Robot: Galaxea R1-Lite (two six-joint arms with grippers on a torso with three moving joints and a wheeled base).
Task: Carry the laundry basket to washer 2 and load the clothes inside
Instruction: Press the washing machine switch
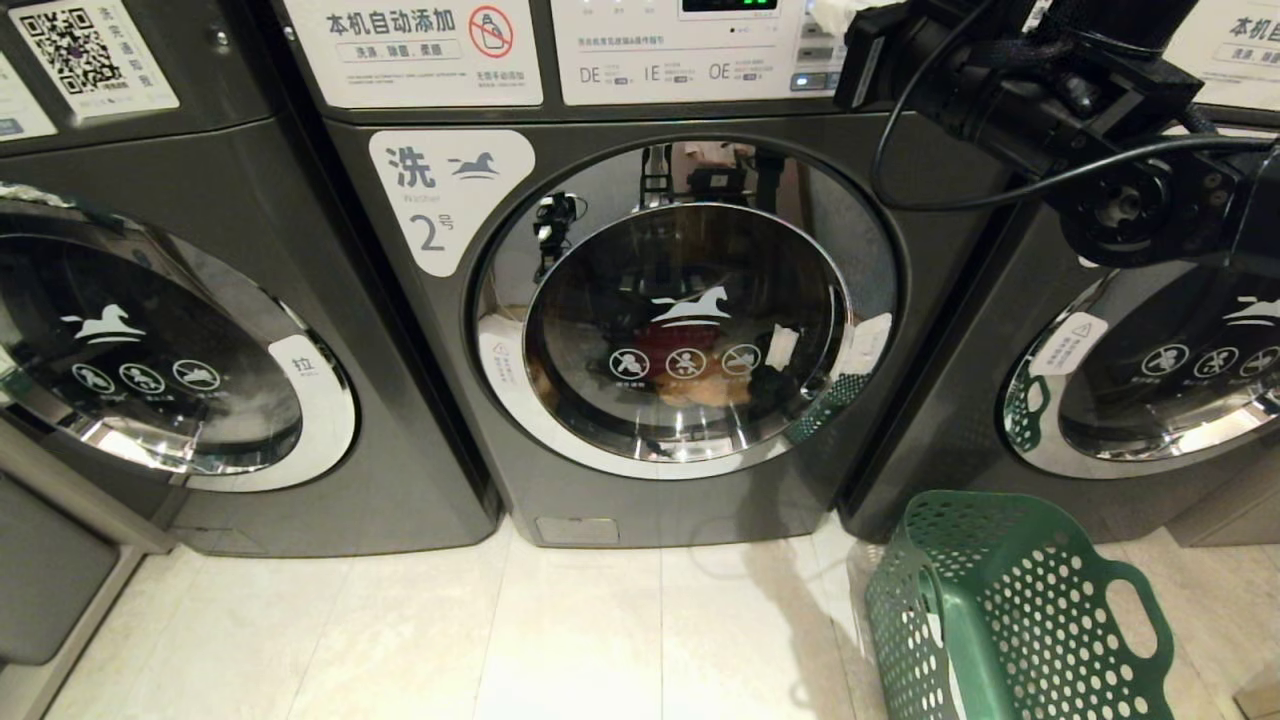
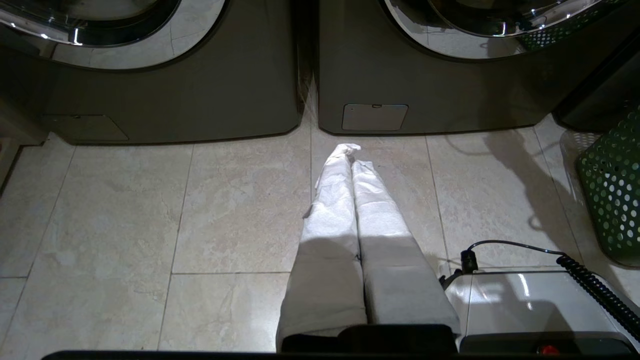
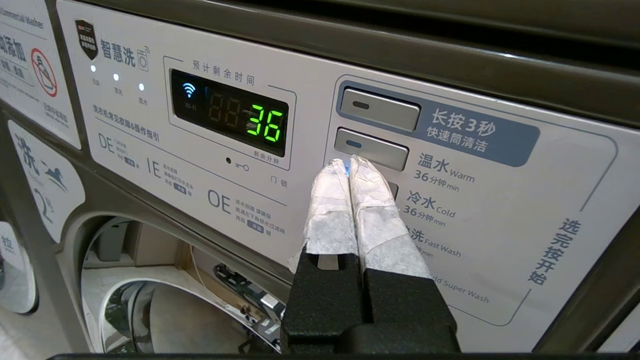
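Washer 2 [image 1: 440, 200] stands in the middle of the head view with its round chrome-rimmed door [image 1: 690, 320] closed. Red and yellowish cloth [image 1: 690, 385] shows behind the glass. The green laundry basket [image 1: 1010, 610] sits on the floor to its lower right, and no clothes show in it; its edge is also in the left wrist view [image 2: 610, 190]. My right arm [image 1: 1030, 80] reaches up to the control panel. My right gripper [image 3: 349, 162] is shut, its white-wrapped tips at the lower edge of the warm-water button [image 3: 371, 148], where a blue light glows. My left gripper [image 2: 351, 150] hangs shut over the floor tiles.
Identical washers stand at the left [image 1: 150, 350] and right [image 1: 1150, 380]. The panel display [image 3: 265, 122] reads 36. My white base [image 2: 525, 305] with a coiled cable lies beside the left gripper. Pale tile floor [image 1: 560, 630] stretches before the washers.
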